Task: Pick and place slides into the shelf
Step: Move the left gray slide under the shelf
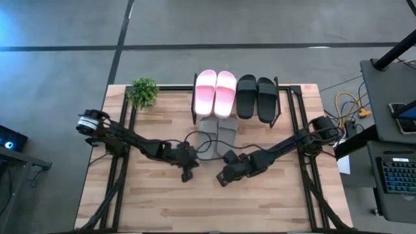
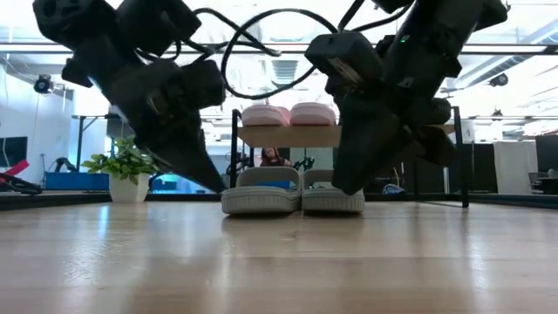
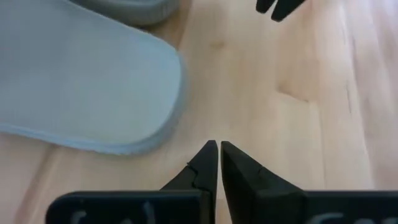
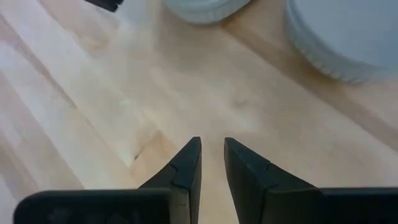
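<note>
The shelf stands at the table's far edge, with the pale pink pair and the black pair lying flat on its plank top. The grey-green pair rests sole-down on the table in front of the shelf, its far ends under the plank. My left gripper is shut and hovers just near of the grey-green pair's left slide. My right gripper hovers beside it, near of the right slide, with its fingertips a narrow gap apart. Neither gripper touches anything.
A small potted plant stands at the table's far left corner, left of the shelf. Bare wooden tabletop lies near of both grippers. A desk with a keyboard stands beyond the table's right edge.
</note>
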